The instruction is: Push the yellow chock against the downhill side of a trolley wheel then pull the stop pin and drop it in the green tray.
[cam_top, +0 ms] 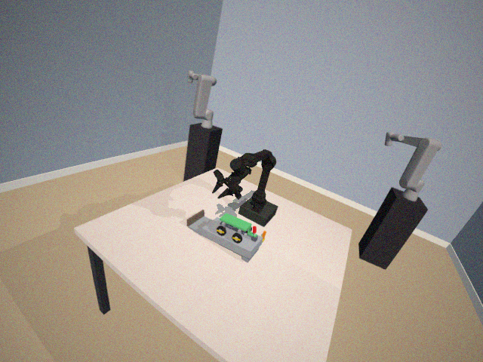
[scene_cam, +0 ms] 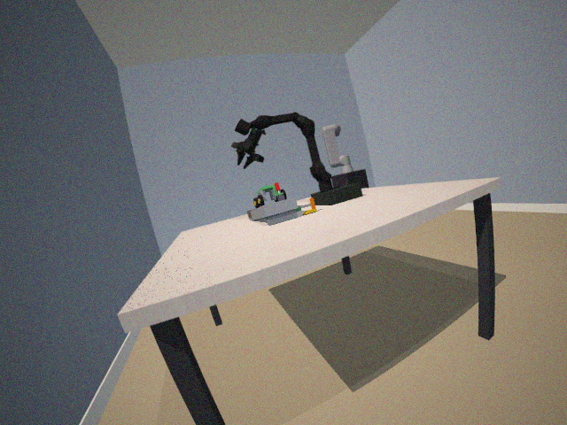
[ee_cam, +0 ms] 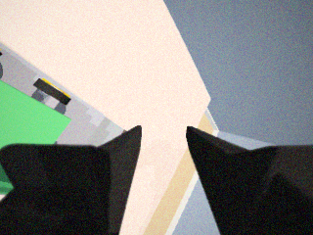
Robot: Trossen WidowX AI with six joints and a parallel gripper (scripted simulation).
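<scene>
My gripper [cam_top: 215, 194] [scene_cam: 241, 166] [ee_cam: 163, 130] is open, with nothing between its fingers, high above the table beyond the ramp. The green trolley [cam_top: 235, 222] [ee_cam: 34, 117] stands on the grey ramp [cam_top: 218, 238] [scene_cam: 270, 212] [ee_cam: 80, 134]. The red-headed stop pin [cam_top: 254, 229] [scene_cam: 276, 187] stands upright at the trolley's uphill end. The chock, with its orange handle [cam_top: 263, 234] [scene_cam: 313, 204] and yellow body, stands on the table off the ramp's uphill end. A green sliver [scene_cam: 299, 209] beside the ramp may be the tray, which is mostly hidden.
A brown end board [cam_top: 195, 218] stands at the ramp's downhill end. The arm's black base [cam_top: 258, 211] [scene_cam: 338, 194] stands behind the ramp on the pale table [cam_top: 218, 288] [scene_cam: 256, 256] [ee_cam: 108, 49]. Two grey arms on dark pedestals [cam_top: 201, 151] [cam_top: 392, 229] stand beyond the table.
</scene>
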